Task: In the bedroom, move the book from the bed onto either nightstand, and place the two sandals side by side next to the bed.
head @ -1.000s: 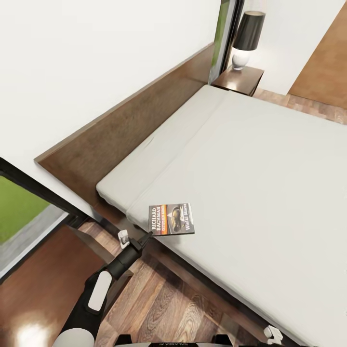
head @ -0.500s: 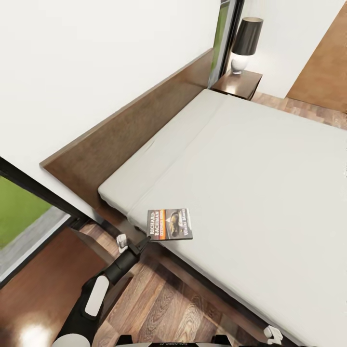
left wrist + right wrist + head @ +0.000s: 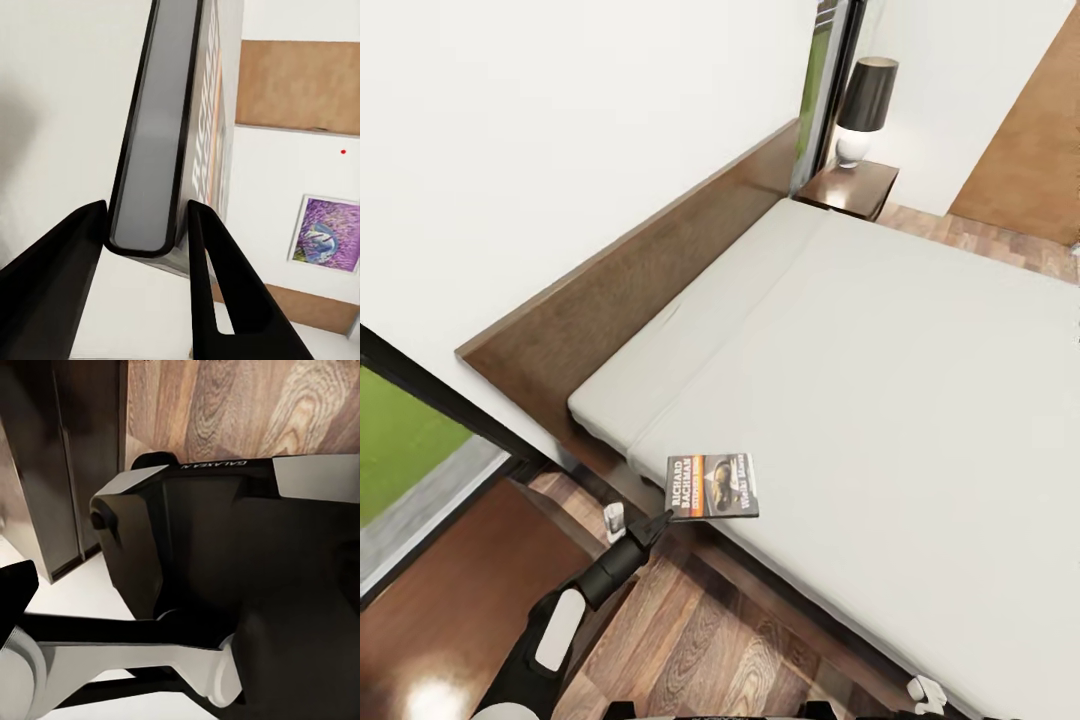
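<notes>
The thin paperback book [image 3: 712, 485] with dark grey and orange cover, dark central picture and bold white lettering is seen in the lower centre of the head view, at the near edge of the pale grey-white mattress of the large low bed [image 3: 880, 400]. Whether it rests on the mattress or is lifted just clear cannot be told. In the left wrist view the book [image 3: 169, 127] is seen edge-on, its spine dark and glossy, pinched at one end between two black fingers [image 3: 214, 285]. The left gripper [image 3: 660, 519] is thus clamped on the book's lower left corner.

The right gripper's state cannot be told; in the right wrist view the robot's own black and white body [image 3: 225, 585] is seen over wood-plank floor [image 3: 240, 405].

A flat dark brown wooden headboard [image 3: 630, 290] runs diagonally up the frame to a small dark brown nightstand [image 3: 850, 188] at upper right, on which a lamp with black shade and white base [image 3: 865, 95] stands. A black-framed window [image 3: 410, 440] is noted at lower left.

Floor with two white sandals, set far apart, lies along the bed's near edge; the mattress is open towards the right.
</notes>
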Robot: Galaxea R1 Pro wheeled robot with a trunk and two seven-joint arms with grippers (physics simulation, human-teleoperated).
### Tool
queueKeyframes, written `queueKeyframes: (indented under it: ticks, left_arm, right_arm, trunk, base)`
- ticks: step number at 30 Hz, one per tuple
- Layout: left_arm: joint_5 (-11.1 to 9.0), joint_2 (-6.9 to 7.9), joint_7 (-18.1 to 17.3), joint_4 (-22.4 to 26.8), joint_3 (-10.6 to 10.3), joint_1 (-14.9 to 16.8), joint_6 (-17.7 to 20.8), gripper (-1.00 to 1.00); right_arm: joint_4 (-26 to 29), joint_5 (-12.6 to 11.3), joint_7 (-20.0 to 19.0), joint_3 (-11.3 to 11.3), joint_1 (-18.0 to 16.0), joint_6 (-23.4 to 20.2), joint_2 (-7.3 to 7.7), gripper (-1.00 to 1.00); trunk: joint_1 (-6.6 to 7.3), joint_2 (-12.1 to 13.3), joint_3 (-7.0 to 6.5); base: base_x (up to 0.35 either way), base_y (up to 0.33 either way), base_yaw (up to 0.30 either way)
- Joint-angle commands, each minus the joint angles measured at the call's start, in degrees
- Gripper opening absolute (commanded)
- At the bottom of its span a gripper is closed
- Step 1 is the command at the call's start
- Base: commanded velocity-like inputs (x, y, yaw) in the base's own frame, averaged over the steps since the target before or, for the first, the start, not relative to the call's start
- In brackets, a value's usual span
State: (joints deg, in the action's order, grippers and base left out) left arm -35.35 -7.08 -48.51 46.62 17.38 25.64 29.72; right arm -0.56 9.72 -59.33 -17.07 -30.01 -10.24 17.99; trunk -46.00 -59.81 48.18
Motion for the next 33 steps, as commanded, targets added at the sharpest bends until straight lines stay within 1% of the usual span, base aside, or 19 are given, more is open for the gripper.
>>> queueKeyframes:
  ticks: [1, 3, 8, 10, 11, 14, 19, 27, 33]
  left_arm:
    - [-0.1, -0.05, -0.1, -0.5, 0.2, 0.0, 0.4, -1.0]
    - [0.0, 0.01, -0.1, -1.2, 0.2, 0.0, 0.4, -1.0]
    - [0.4, 1.08, 0.0, -3.4, 0.2, 0.0, 0.2, -1.0]
    - [1.3, 1.26, 0.0, -4.4, 0.2, 0.0, 0.0, -1.0]
    - [2.5, 1.36, 0.0, -4.9, 0.2, 0.0, -0.4, -1.0]
    - [4.8, 1.42, -0.1, -5.3, 0.2, 0.0, -0.8, -1.0]
    - [5.2, 1.45, -0.2, -5.4, 0.2, 0.0, -0.8, -1.0]
    - [5.2, 1.46, -0.2, -5.4, 0.2, 0.0, -0.8, -1.0]
    - [5.2, 1.46, -0.2, -5.2, 0.2, 0.0, -0.8, -1.0]
  right_arm:
    - [-0.1, 0.4, -0.2, -0.5, 0.0, -0.4, 0.02, 1.0]
    - [-0.1, 0.4, -0.2, -0.5, 0.0, -0.4, 0.02, 1.0]
    - [-0.1, 0.4, -0.2, -0.5, 0.0, -0.4, 0.02, 1.0]
    - [-0.1, 0.4, -0.2, -0.5, 0.0, -0.4, 0.02, 1.0]
    - [-0.1, 0.4, -0.2, -0.5, 0.0, -0.4, 0.02, 1.0]
    - [-0.1, 0.4, -0.1, -0.5, 0.0, -0.4, 0.02, 1.0]
    - [-0.1, 0.4, 0.0, -0.5, 0.0, -0.4, -0.18, 1.0]
    - [-0.1, 0.4, -0.1, -0.5, 0.0, -0.5, -0.01, 1.0]
    - [-0.1, 0.3, -0.2, -0.5, 0.0, -0.5, 0.02, 1.0]
  trunk:
    - [0.22, 0.4, -0.25]
    - [0.66, 1.2, -0.79]
    - [1.76, 3.2, -2.14]
    - [2.2, 4.0, -2.69]
    - [2.42, 4.4, -2.96]
    - [3.08, 5.6, -3.73]
    - [4.17, 7.6, -4.71]
    - [4.17, 7.6, -4.76]
    - [4.17, 7.6, -5.19]
  base:
    - [0.0, 0.0, 0.0]
    - [0.0, 0.0, 0.0]
    - [0.0, 0.0, 0.0]
    - [0.0, 0.0, 0.0]
    - [0.0, 0.0, 0.0]
    - [0.0, 0.0, -0.006]
    - [0.0, 0.0, -0.005]
    - [0.0, 0.0, 0.0]
    - [0.0, 0.0, 0.0]
